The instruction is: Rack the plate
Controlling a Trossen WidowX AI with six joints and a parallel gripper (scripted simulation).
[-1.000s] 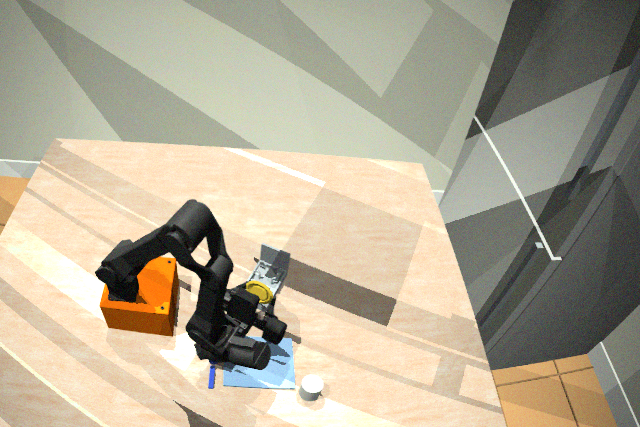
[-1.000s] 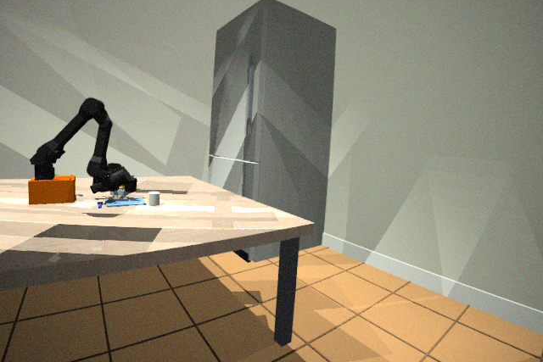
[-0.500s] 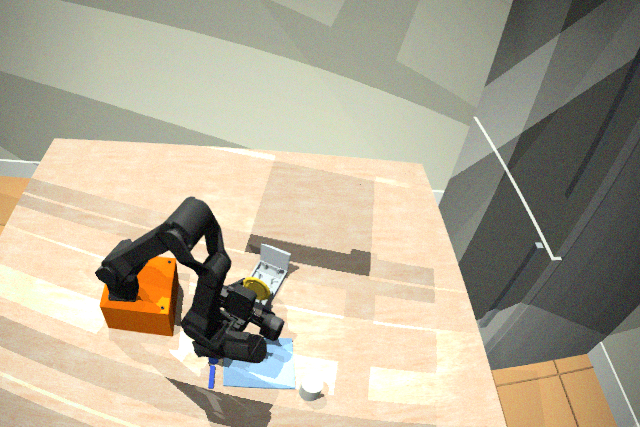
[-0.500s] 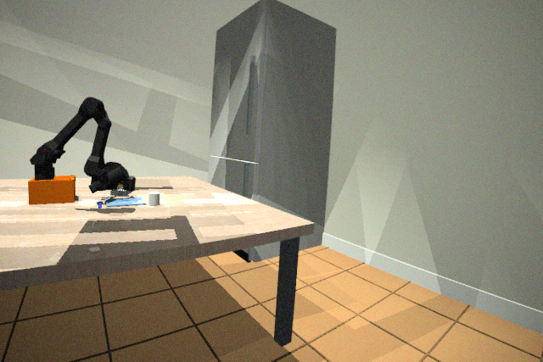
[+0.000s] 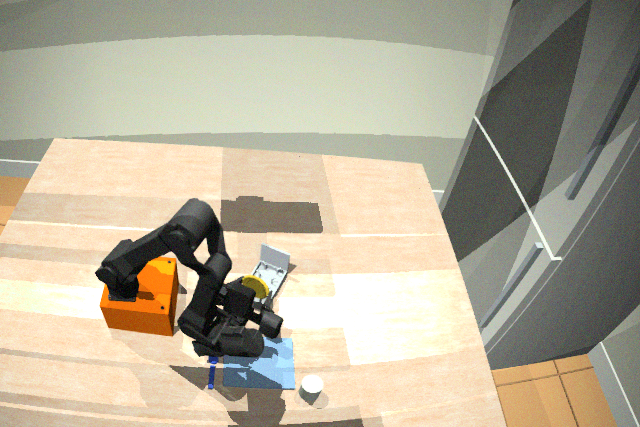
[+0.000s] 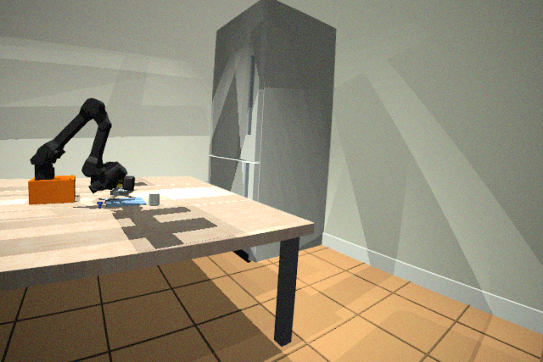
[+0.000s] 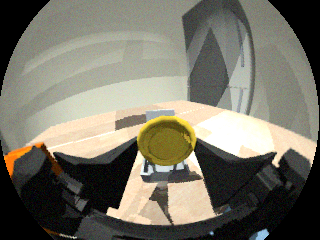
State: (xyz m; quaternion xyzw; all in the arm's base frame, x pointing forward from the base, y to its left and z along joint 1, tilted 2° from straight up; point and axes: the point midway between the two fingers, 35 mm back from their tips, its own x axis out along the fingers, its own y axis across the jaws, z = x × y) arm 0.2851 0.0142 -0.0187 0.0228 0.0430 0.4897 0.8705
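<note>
The small round yellow plate is held by its sides, its face toward the wrist camera and tilted. My gripper is shut on the plate, one finger at each side of it. The light grey dish rack has a raised panel at its far end and small upright parts on its base. The plate is in front of the rack in the wrist view and overlaps its near part in the top view. The plate hides part of the rack, so I cannot tell whether its lower edge touches the rails or a slot.
A flat blue square lies beneath the wrist side of the arm. A white cylinder stands beside it, and a narrow blue item lies on its other side. The arm's orange base block is at the left.
</note>
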